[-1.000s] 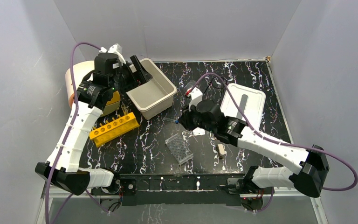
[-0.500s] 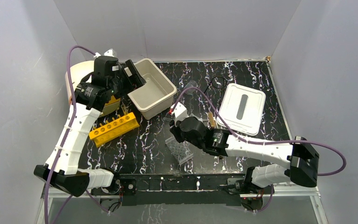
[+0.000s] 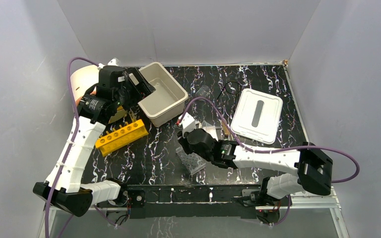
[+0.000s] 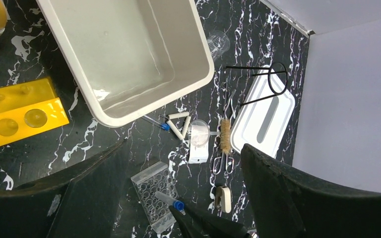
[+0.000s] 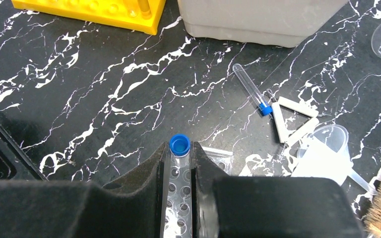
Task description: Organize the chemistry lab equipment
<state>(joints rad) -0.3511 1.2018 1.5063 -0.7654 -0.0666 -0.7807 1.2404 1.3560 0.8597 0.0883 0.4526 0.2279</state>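
Observation:
My right gripper (image 5: 180,161) is shut on a clear test tube with a blue cap (image 5: 180,145). It holds the tube just above the clear well tray (image 3: 192,162), whose wells show between the fingers. In the left wrist view the same tube (image 4: 164,198) lies over the tray (image 4: 146,186). My left gripper (image 3: 140,84) hangs open and empty high beside the beige tub's (image 3: 161,94) left rim. The yellow tube rack (image 3: 121,137) lies left of centre. A second blue-capped tube (image 5: 250,89) and the white triangle (image 5: 292,119) lie on the table.
The white lid (image 3: 256,115) lies at the right with the black wire stand (image 4: 263,84) by its far corner. A brush (image 4: 224,136), a small clear cup (image 4: 200,133), a beaker (image 4: 218,42) and a wooden clamp (image 4: 223,197) lie around the centre.
My right arm has carried the tube left and toward the near edge, from beside the triangle to above the well tray. The left gripper drifted slightly left, still open.

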